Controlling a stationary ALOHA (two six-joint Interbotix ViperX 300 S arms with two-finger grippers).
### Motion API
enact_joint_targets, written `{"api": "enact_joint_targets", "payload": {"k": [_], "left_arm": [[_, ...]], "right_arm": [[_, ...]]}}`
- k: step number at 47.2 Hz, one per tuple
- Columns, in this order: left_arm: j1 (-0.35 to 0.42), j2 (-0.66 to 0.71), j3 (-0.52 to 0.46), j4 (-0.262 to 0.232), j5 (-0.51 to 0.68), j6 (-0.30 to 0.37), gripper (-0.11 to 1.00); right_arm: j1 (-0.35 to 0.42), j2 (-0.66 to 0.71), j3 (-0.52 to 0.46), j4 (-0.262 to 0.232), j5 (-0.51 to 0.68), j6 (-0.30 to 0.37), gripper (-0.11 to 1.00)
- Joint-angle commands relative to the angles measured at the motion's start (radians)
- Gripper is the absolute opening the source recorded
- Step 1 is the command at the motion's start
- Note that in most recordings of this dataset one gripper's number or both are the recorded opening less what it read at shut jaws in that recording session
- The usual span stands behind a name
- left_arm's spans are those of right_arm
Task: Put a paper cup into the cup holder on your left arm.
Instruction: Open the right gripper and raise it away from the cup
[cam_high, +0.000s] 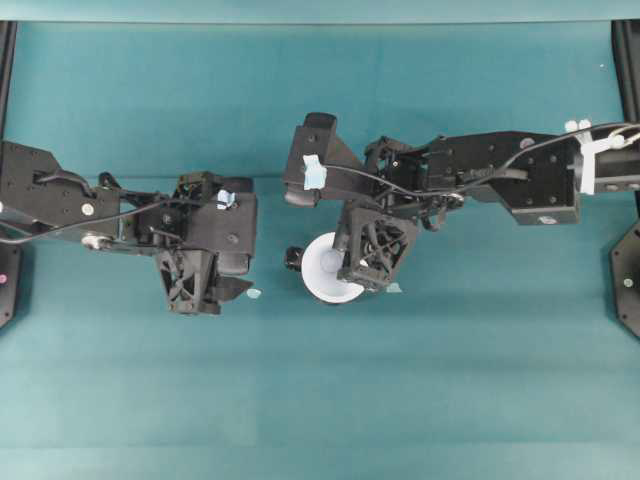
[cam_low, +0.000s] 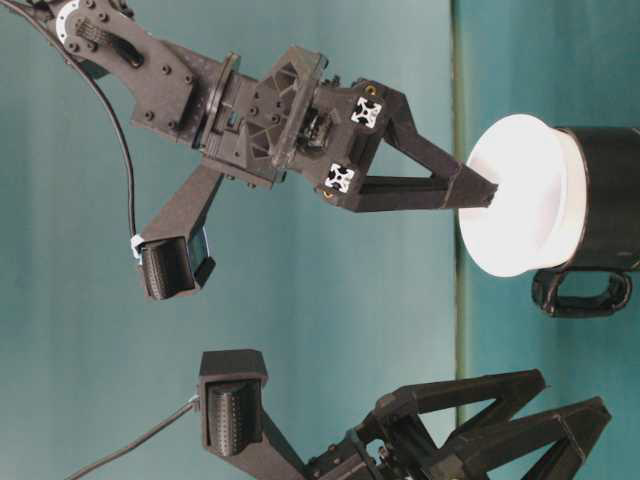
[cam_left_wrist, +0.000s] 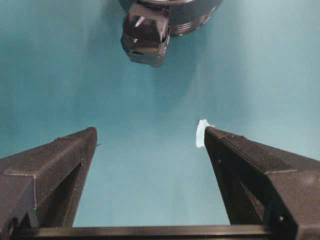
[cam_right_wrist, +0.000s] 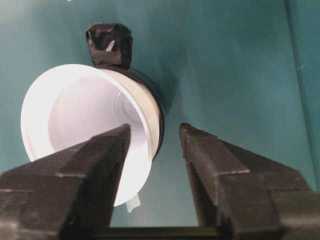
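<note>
Holder (cam_low: 608, 200) body under cup (cam_low: 515, 195), table-level only

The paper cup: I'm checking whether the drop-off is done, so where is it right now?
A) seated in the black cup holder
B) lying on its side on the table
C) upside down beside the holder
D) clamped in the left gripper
A: the paper cup sits rim-up inside the cup holder, and the right gripper has its jaws apart astride the rim, one finger inside the cup and one outside.
</note>
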Motion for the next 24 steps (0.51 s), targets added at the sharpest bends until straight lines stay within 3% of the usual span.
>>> {"api": "enact_joint_targets", "payload": {"k": [1, 14, 24], "left_arm": [[-0.003, -0.014, -0.011, 0.003, -0.003, -0.002, 0.94], [-0.003, -0.014, -0.012, 0.003, -0.002, -0.002, 0.94], [-0.003, -0.015, -0.011, 0.003, 0.0, -0.002, 0.94]], "right_arm": [[-0.011, -0.021, -0.025, 0.002, 0.003, -0.002, 0.6], [-0.015, -0.032, -0.026, 0.002, -0.011, 0.0, 0.86], [-0.015, -0.037, -0.025, 0.003, -0.011, 0.0, 0.88]]}}
